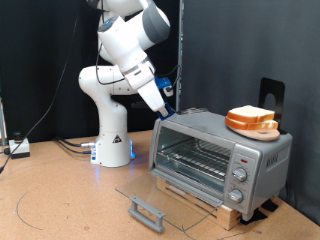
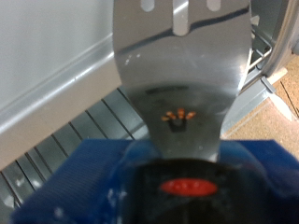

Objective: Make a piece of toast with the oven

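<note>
- Wrist view only: hand (image 2: 183,191) clamped on black-handled slotted metal spatula (image 2: 182,65).
- Exterior view: boxy silver toaster oven (image 1: 222,152), glass door (image 1: 160,200) down flat on desk (image 1: 60,200); 2 pale bread slices (image 1: 252,118) on pinkish-beige plate (image 1: 250,129) atop it.

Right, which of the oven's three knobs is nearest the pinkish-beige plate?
The top knob, highest on the oven panel, just below the plate on its roof. The gripper hovers at the oven's upper corner, the exterior view's left.
</note>
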